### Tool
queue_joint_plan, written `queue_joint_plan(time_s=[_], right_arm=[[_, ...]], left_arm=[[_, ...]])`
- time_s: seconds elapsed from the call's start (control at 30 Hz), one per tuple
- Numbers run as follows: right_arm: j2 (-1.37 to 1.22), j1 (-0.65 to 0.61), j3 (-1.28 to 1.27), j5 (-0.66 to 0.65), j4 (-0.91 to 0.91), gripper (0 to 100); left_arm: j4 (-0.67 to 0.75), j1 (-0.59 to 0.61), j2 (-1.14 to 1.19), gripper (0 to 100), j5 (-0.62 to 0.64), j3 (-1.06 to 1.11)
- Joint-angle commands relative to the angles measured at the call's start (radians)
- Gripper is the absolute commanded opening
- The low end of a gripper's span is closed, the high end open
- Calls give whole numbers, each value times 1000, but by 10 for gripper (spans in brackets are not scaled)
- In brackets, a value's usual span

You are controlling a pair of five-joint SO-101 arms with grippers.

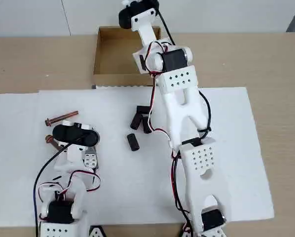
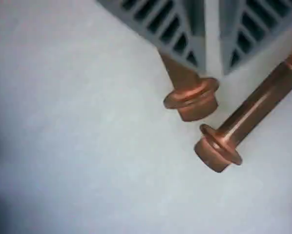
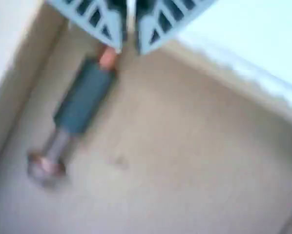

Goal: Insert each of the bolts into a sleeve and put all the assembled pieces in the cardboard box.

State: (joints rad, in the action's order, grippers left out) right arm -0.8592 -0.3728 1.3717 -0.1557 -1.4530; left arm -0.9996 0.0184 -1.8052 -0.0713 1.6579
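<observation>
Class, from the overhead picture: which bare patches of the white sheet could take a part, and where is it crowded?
Free: the sheet between the two arms' bases; the strip right of the right arm. Crowded: the bolts beside the left gripper, and the sleeves against the right arm.

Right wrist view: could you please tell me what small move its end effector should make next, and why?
Probably lift the right end effector out of the box: the copper bolt in its dark cylindrical sleeve seems released, lying beyond the nearly closed, empty jaws, already inside the brown cardboard box.
</observation>
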Motion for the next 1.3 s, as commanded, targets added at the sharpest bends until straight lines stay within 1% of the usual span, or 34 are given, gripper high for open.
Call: queue_joint_plan(time_s=[0.0, 0.1, 0.2, 0.37, 0.43, 0.57, 0.7, 0.8, 1.03, 1.27], right_arm=[[79, 5, 91, -2, -133, 3], [79, 5, 133, 15, -251, 3], [84, 22, 147, 78, -257, 3], [154, 15, 81, 97, -269, 3], [206, 10, 0, 100, -272, 3], [366, 5, -233, 172, -268, 4], [496, -10, -493, 204, -265, 4], [553, -22, -621, 249, -263, 4], [550, -62, -752, 301, -262, 5], [423, -79, -772, 348, -262, 5]], left_arm=[[23, -3, -8, 7, -8, -4], [23, -3, -8, 7, -8, -4], [23, -3, -8, 7, -8, -4], [23, -3, -8, 7, -8, -4], [23, -3, -8, 7, -8, -4], [23, -3, -8, 7, -8, -4], [23, -3, -8, 7, -8, -4], [23, -3, -8, 7, -8, -4], [23, -3, -8, 7, -8, -4], [23, -3, -8, 7, -8, -4]])
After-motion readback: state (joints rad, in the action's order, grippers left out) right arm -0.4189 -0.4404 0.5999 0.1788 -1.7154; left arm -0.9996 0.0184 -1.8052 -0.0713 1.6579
